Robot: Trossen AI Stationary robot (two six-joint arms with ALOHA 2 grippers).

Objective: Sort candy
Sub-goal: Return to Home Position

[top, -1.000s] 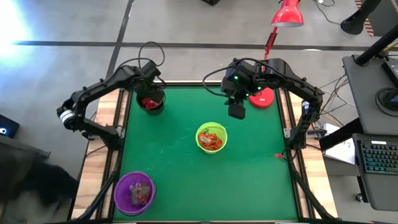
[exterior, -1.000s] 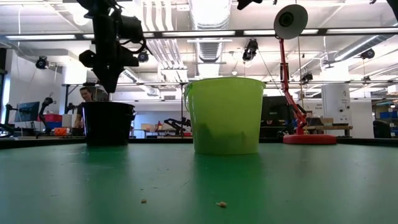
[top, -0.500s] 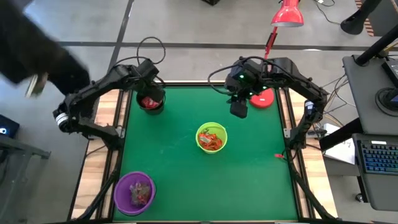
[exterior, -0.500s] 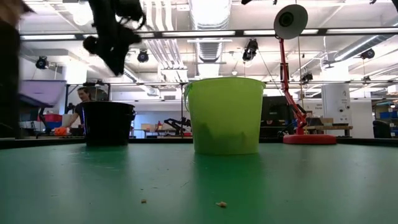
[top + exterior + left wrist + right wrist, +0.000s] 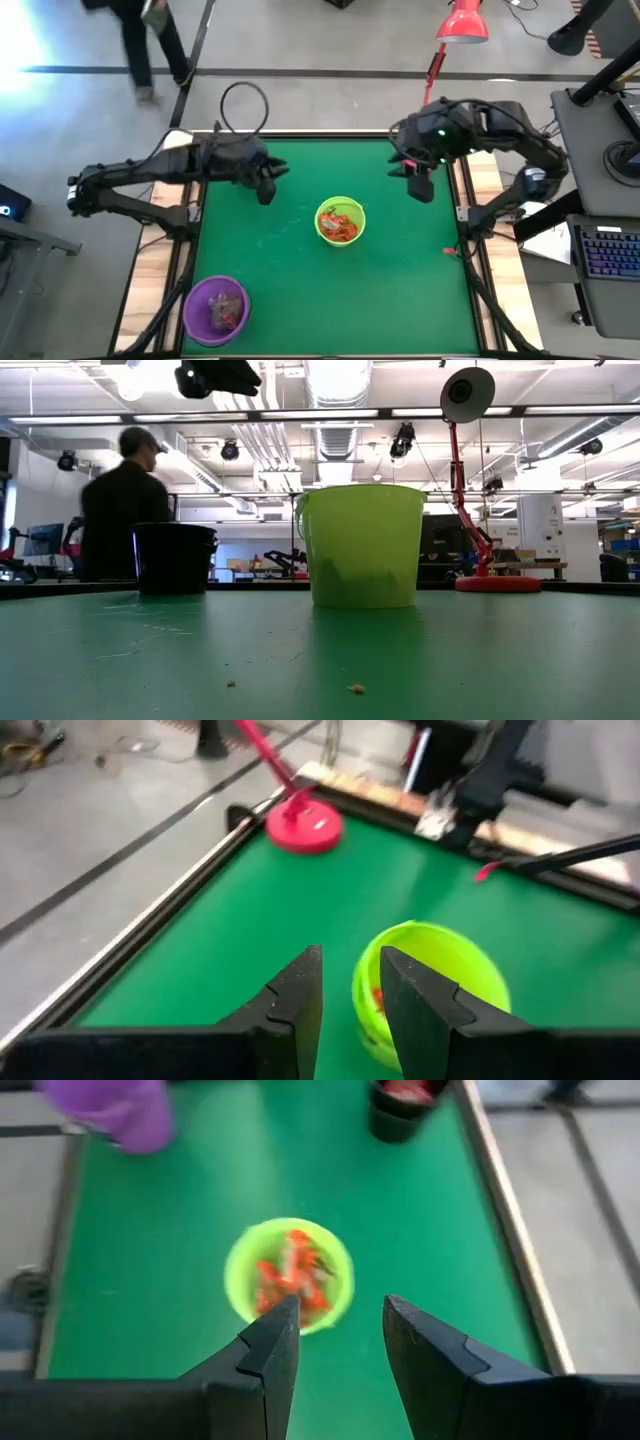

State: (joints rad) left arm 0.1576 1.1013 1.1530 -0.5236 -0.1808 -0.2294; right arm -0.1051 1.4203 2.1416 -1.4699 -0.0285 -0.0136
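Lime-green bowl: orange-red candy. Purple bowl: mixed candy. Black bowl: red candy, the candy seen only in right wrist view. Left tool, right tool: spread, empty.

A dark-clothed person is crossing the grey concrete floor. Ceiling strip lights are glowing above a red desk lamp.
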